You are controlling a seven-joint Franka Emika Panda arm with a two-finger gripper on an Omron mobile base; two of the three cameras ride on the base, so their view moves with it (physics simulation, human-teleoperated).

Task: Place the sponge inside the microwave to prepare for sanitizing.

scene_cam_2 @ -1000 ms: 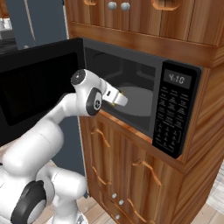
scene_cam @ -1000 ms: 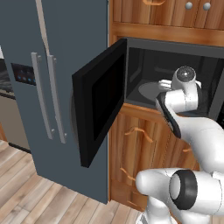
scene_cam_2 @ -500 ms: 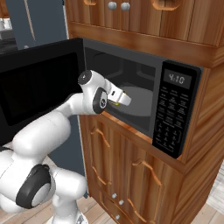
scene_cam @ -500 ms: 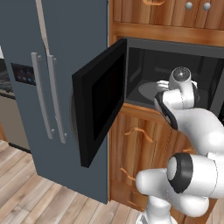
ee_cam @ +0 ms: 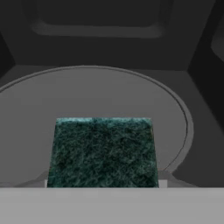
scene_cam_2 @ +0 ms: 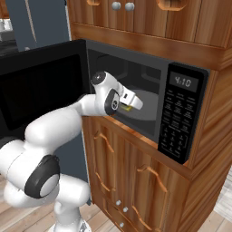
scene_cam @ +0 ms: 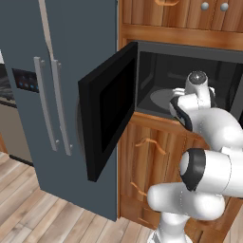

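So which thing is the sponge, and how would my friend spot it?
Find the black microwave set into the wooden cabinets, with its door swung open. Just inside the opening, over the round grey turntable, the white robot arm's gripper is shut on the sponge. It is the small block, yellow with a fuzzy dark green top, the one bright thing in there.

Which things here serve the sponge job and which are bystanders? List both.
Job: sponge, held by the gripper; microwave, door open; its turntable.
Bystanders: fridge; wooden cabinets; upper cabinet knobs.
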